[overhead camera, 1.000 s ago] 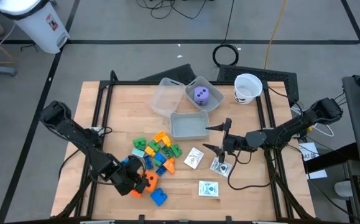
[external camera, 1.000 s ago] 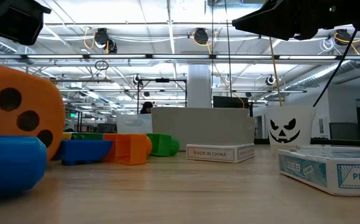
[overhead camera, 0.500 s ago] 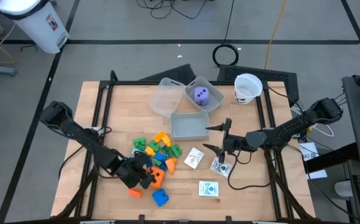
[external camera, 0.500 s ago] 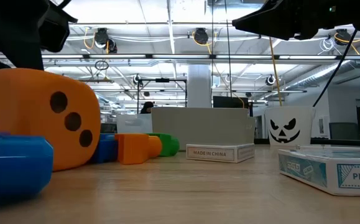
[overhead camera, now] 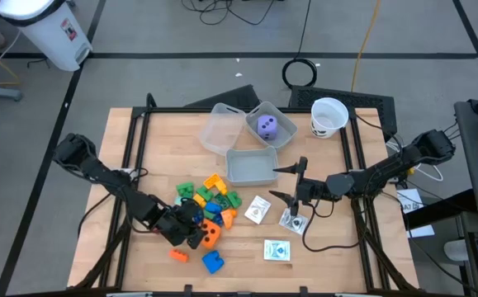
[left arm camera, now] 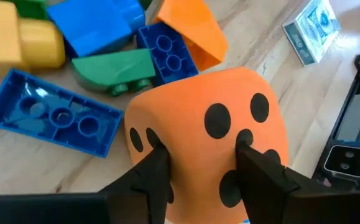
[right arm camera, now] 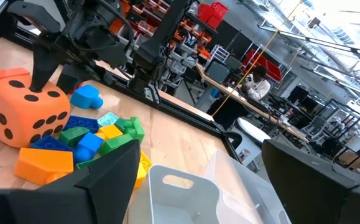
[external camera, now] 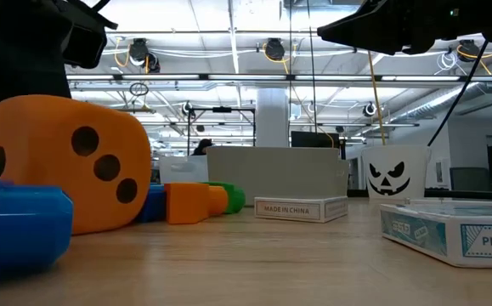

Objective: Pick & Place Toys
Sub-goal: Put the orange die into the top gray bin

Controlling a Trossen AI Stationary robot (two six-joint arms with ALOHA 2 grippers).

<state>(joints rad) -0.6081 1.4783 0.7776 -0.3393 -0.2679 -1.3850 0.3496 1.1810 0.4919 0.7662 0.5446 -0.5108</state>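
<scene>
1. An orange dotted die (overhead camera: 209,237) sits on the wooden table (overhead camera: 164,140), at the near edge of the block pile (overhead camera: 208,200).
2. The left gripper (left arm camera: 199,163) presses both fingers against the die's sides.
3. The right gripper (overhead camera: 291,191) hangs wide open, holding nothing, above a white card (overhead camera: 293,221).

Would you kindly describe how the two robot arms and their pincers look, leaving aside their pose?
Both arms are dark, built of slim tubular links with bulkier rounded joints. The left pincer and right pincer each end in two flat, black, tapered fingers. A thin black cable trails from the right arm across the table.
</scene>
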